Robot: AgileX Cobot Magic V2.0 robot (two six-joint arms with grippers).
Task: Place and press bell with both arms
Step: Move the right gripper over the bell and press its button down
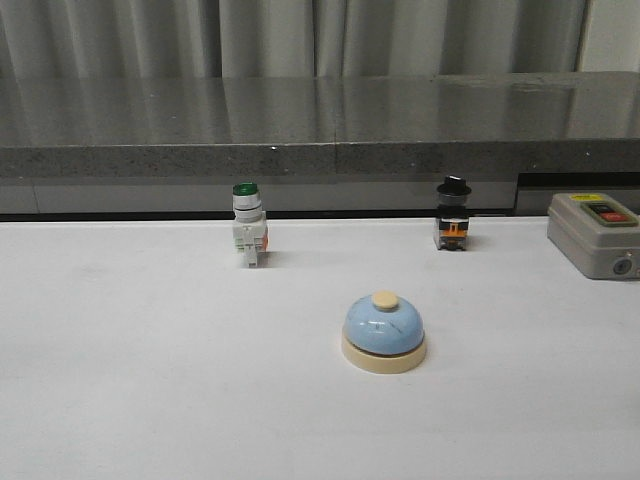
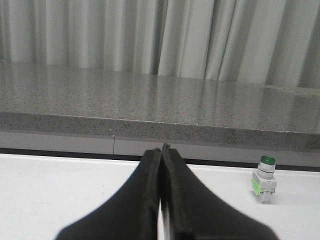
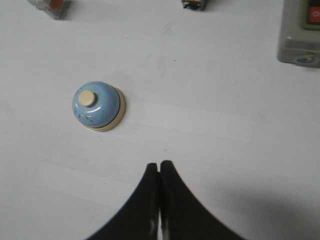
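Note:
The light-blue bell point(image 1: 384, 331) with a cream base and cream knob stands on the white table, right of centre; no arm shows in the front view. It also shows in the right wrist view point(image 3: 98, 105), ahead and to one side of my right gripper point(image 3: 159, 165), which is shut and empty, well apart from it. My left gripper point(image 2: 161, 149) is shut and empty, high over the table, pointing at the grey counter; the bell is not in its view.
A green-capped white pushbutton switch point(image 1: 248, 226) stands at the back left, also seen in the left wrist view point(image 2: 264, 179). A black-capped switch point(image 1: 452, 213) stands at the back right. A grey box with red and green buttons point(image 1: 596, 233) sits at the far right. A grey counter point(image 1: 320, 130) runs behind.

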